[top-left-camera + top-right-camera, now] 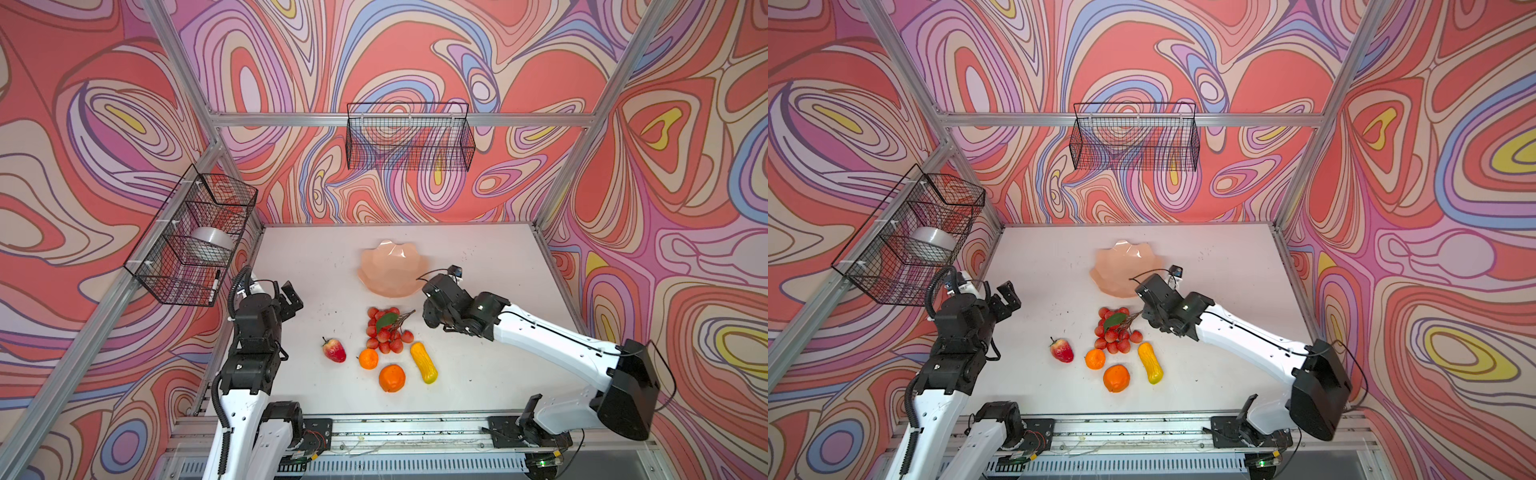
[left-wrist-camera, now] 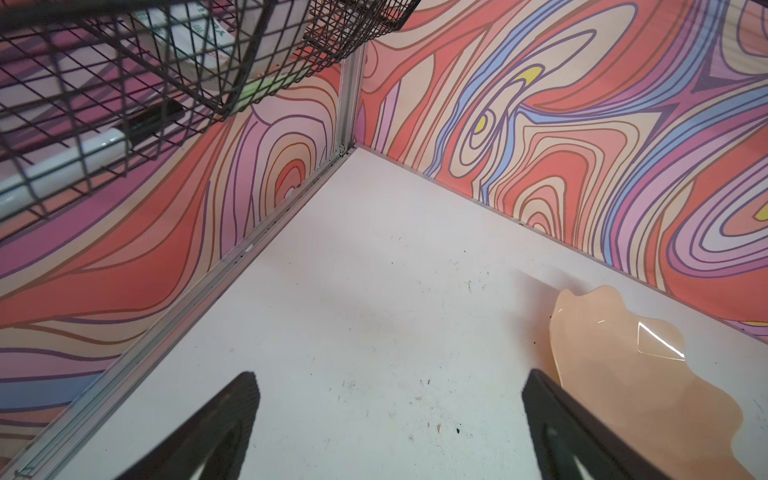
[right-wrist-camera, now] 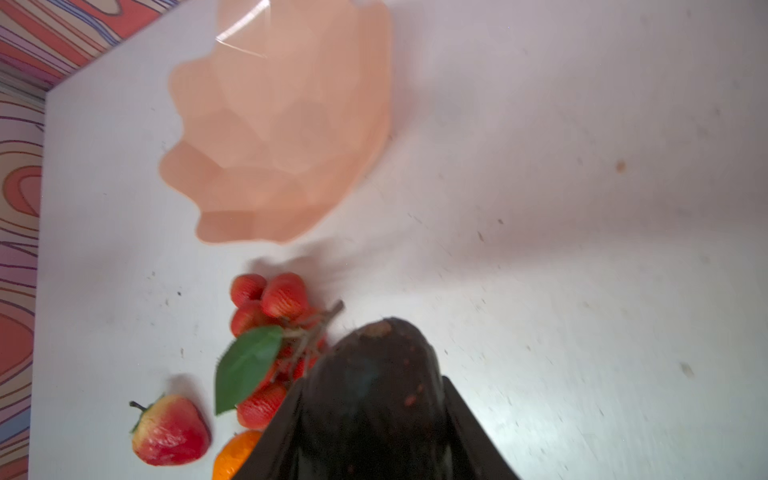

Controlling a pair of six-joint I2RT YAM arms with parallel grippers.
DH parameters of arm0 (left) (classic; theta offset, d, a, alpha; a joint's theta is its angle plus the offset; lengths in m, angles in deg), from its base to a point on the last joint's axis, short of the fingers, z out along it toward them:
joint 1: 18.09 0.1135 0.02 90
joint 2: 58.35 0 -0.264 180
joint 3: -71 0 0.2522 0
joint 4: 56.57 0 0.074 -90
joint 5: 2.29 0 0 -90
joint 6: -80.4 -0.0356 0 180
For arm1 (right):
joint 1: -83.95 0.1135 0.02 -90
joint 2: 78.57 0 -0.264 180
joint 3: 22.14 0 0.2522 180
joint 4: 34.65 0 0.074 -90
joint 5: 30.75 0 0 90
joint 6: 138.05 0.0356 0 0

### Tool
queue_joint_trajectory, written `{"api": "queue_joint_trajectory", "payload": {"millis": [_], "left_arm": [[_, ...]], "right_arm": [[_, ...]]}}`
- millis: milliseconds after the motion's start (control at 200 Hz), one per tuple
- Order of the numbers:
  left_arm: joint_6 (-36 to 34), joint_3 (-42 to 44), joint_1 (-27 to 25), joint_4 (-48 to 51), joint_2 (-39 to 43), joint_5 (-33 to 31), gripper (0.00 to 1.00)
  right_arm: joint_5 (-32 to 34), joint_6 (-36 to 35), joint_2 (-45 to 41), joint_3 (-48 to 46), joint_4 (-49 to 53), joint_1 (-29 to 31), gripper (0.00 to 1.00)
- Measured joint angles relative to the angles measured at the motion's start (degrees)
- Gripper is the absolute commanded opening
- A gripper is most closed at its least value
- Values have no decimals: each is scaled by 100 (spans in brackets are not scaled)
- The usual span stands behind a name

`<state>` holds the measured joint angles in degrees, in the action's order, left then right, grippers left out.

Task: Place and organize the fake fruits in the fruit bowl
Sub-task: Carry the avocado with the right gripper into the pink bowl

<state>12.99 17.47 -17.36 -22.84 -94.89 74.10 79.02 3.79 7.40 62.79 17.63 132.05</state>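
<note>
Dark avocado (image 3: pixel 374 395) sits clamped between the right jaws, above the table (image 1: pixel 478 365) beside the berry bunch (image 1: pixel 386 330). Left jaws gape wide, holding nothing. Bowl (image 1: pixel 390 268) sits bare; strawberry (image 1: pixel 334 350), oranges and yellow fruit (image 1: pixel 424 362) lie nearby.

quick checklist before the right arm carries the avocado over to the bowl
1. Avocado seated between the right tool's fingers: ok in the right wrist view.
2. Fruit bowl free of fruit, room to drop: ok.
3. Fruit bowl upright on the table: ok.
4. Left tool open and out of the path, near the table's far left side: ok.
5. Berry bunch stem clear of the avocado: cannot tell, they overlap in the right wrist view.
6. Strawberry, both oranges and yellow fruit lying apart from the carry path: ok.
</note>
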Motion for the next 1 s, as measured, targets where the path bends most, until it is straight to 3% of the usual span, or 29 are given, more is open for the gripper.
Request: {"api": "queue_joint_trajectory", "payload": {"millis": [235, 471, 791, 1001], "left_arm": [[0, 0, 0, 48, -33, 4, 100], [0, 0, 0, 52, -39, 52, 100], [72, 0, -4, 111, -42, 160, 100], [442, -166, -44, 848, -166, 350, 100]], "right_arm": [[-238, -1394, 2162, 2291, -35, -229, 35], [-739, -2208, 4017, 4100, 140, -804, 36], [-1235, -2658, 5381, 5132, 586, -1270, 41], [-1515, -2697, 5560, 5342, 625, -1338, 62]]}}
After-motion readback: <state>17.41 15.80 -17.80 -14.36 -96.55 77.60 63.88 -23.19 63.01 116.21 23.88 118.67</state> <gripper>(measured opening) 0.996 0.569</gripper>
